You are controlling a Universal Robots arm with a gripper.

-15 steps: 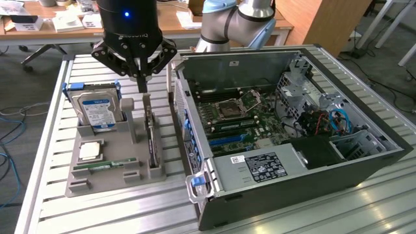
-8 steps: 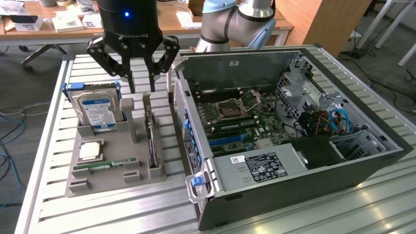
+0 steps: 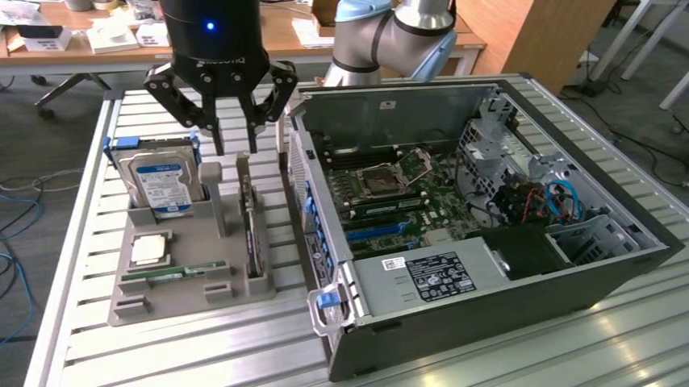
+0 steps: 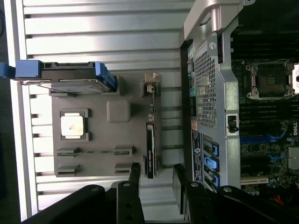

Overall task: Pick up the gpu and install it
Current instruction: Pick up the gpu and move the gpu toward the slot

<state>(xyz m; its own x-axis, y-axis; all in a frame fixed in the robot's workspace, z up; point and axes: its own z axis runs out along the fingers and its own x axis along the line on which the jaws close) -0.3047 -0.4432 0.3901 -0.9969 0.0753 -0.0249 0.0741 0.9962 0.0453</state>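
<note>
The gpu [image 3: 250, 222] is a thin dark card standing on edge in a slot along one side of the grey holder tray [image 3: 199, 262], on the side nearest the computer case. In the wrist view the gpu [image 4: 150, 149] lies in line with the gap between my fingers. My gripper [image 3: 237, 148] hangs well above the card, open, with nothing between its black fingers [image 3: 219, 137]. In the wrist view the gripper [image 4: 156, 179] has its two fingers [image 4: 134, 175] standing apart on either side of the card's end.
The open computer case [image 3: 603, 266] lies beside the tray, its motherboard [image 3: 404, 189] and blue slots [image 3: 377, 231] exposed. The tray also holds a silver hard drive [image 3: 161, 184] in a blue bracket, a CPU chip [image 3: 148, 248] and a green RAM stick [image 3: 173, 276]. All of this rests on a slatted metal table [image 3: 161, 347].
</note>
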